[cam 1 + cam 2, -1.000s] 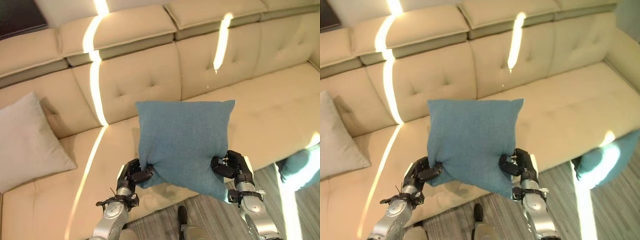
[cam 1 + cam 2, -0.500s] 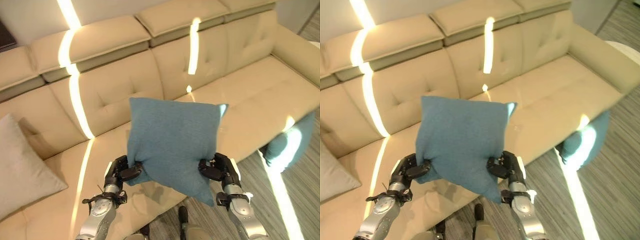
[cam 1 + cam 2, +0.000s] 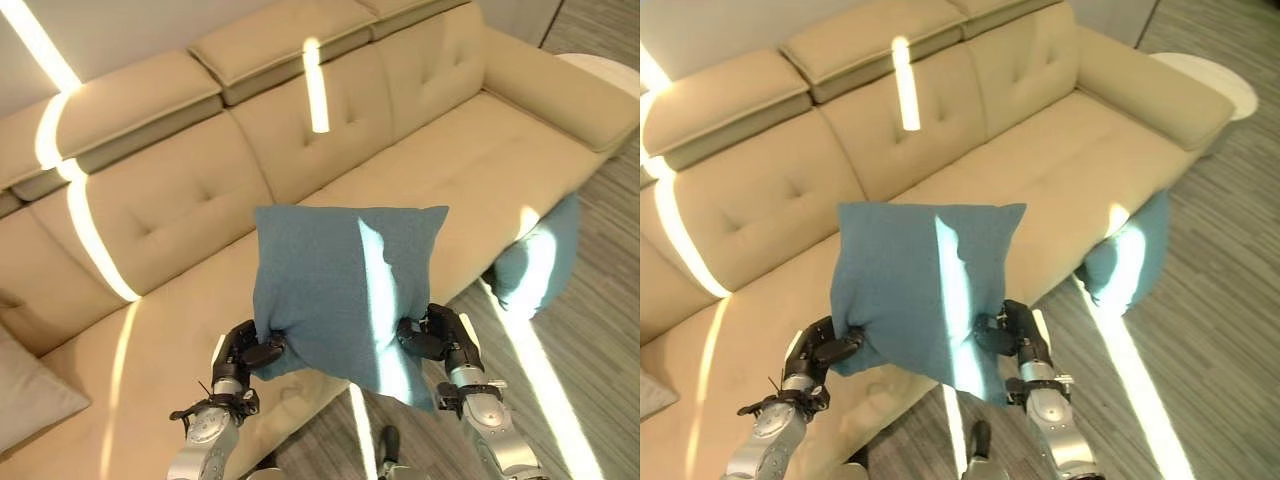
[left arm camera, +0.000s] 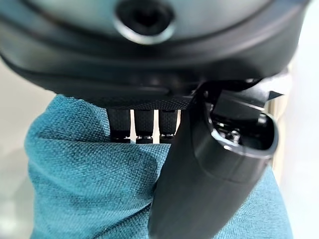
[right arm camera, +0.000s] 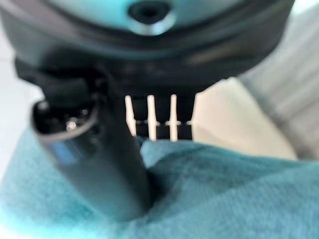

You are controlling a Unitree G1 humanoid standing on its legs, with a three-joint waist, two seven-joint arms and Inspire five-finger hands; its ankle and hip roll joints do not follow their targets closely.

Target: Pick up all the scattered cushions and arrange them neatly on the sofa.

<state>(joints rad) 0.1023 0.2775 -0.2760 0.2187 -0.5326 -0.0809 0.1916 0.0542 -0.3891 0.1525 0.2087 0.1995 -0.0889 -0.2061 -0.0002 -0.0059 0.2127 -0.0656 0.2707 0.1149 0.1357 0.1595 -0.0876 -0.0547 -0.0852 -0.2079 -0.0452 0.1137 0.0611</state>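
Beige sofa (image 3: 160, 210) with tufted backrest, running from the lower left to the upper right of the head views. At far lower left, the corner of a pale cushion (image 3: 30, 400) lies on the seat.

Left hand (image 3: 246, 350): raised from the lower left, palm turned inward, thumb and fingers clamped on the lower left corner of the teal cushion (image 3: 330, 285); in the left wrist view the thumb (image 4: 199, 189) presses into the fabric with the fingers (image 4: 144, 124) curled behind it.

Teal cushion: held upright in the air between both hands, above the front edge of the sofa seat and clear of it. It is roughly square, so no long axis stands out; its broad face is turned toward the camera, its top edge about level, and its lower right corner hangs down as a point. A band of sunlight crosses its face.

Right hand (image 3: 440, 338): raised from the lower right, mirroring the left, thumb (image 5: 99, 164) and fingers (image 5: 159, 117) pinching the cushion's lower right part.

A second teal cushion (image 3: 535, 260) leans against the sofa front, on the striped floor (image 3: 590, 340) at right. A round pale table (image 3: 1210, 80) stands beyond the sofa arm.
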